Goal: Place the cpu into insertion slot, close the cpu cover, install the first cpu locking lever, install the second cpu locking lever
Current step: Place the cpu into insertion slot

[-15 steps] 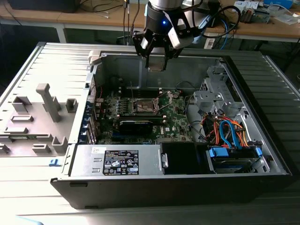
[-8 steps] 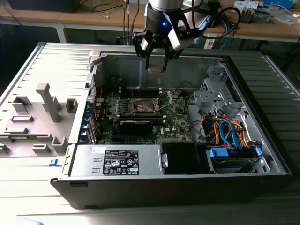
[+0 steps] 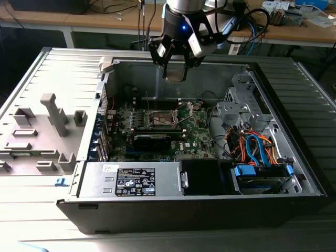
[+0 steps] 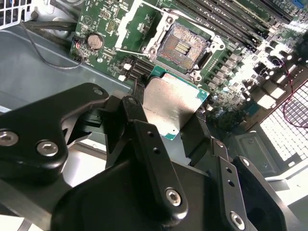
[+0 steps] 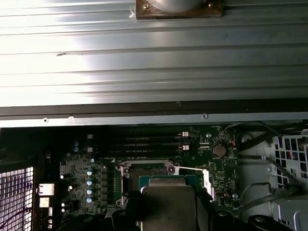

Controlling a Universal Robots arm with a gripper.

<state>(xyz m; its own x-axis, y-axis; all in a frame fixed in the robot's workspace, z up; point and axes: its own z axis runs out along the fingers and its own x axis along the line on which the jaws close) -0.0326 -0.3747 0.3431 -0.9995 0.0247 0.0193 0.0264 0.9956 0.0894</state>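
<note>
Above the open computer case point(image 3: 199, 207), the cpu point(image 4: 173, 103) is clamped at its edges by the gripper point(image 3: 176, 69), its silver top seen in both wrist views. It is held well clear of the insertion slot point(image 4: 183, 45), which lies uncovered on the green motherboard point(image 3: 195, 131) below. A grey power supply point(image 3: 131, 179) is seated nearer the exterior camera.
</note>
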